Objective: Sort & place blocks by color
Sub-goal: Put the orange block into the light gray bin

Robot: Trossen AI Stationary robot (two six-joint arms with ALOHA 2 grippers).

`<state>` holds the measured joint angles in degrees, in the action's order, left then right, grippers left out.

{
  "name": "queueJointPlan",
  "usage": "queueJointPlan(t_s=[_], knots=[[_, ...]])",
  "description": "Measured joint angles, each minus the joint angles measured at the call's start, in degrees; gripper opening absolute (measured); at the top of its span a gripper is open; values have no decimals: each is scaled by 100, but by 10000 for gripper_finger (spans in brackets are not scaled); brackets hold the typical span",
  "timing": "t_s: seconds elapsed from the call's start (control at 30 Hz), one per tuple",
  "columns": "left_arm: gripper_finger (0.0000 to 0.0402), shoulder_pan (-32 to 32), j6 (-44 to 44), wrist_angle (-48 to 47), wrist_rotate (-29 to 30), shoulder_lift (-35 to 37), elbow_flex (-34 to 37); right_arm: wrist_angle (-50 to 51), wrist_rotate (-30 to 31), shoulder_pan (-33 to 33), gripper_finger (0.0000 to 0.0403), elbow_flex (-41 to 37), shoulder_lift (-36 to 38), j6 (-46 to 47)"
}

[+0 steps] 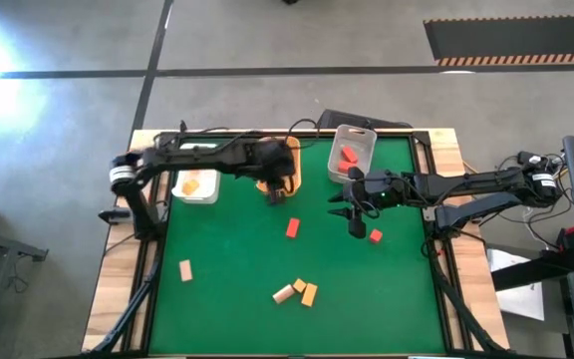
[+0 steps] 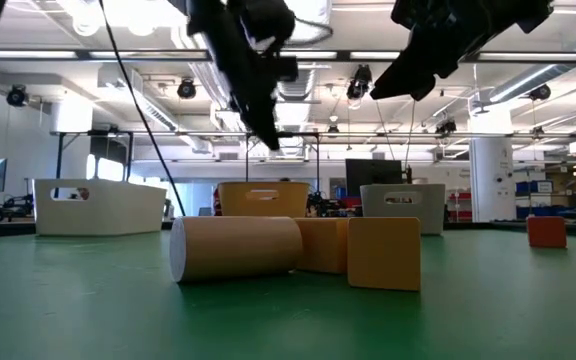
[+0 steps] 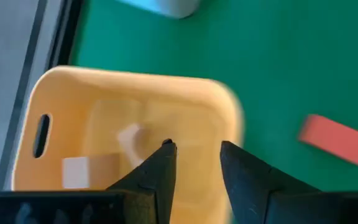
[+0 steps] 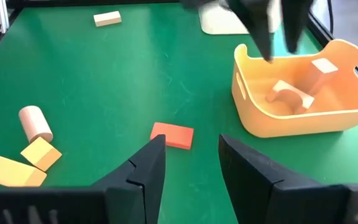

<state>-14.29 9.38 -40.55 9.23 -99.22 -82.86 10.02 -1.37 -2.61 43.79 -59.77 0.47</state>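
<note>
judging by look, the red block (image 4: 173, 135) lying flat on the green counter (image 1: 227, 299) ahead of the right gripper (image 4: 191, 163), whose fingers stand parted and empty, seems light, stiff, best pinched across its short sides; the left gripper (image 3: 194, 165), fingers narrowly apart and empty, hangs over the orange bin (image 3: 129, 124), open room behind.

A white bin (image 1: 195, 186), an orange bin (image 4: 303, 99) and a grey bin (image 1: 353, 153) sit along the green table's (image 1: 237, 249) far edge.
</note>
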Motion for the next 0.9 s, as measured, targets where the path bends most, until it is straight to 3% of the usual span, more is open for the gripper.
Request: queueJointPlan(t_s=[0.17,0.43,0.7,0.9], knots=[[109,518,-283,336,-7,524,490,-7,4,-2,131,-49,0,127],[109,1141,-521,1782,-9,1414,1866,-9,163,-2,132,-236,0,622],[109,1291,-776,3130,3,2136,3002,63,500,-1,122,-396,-7,1802],[109,1291,-756,3616,11,2461,3371,393,437,225,113,-328,-16,2423]])
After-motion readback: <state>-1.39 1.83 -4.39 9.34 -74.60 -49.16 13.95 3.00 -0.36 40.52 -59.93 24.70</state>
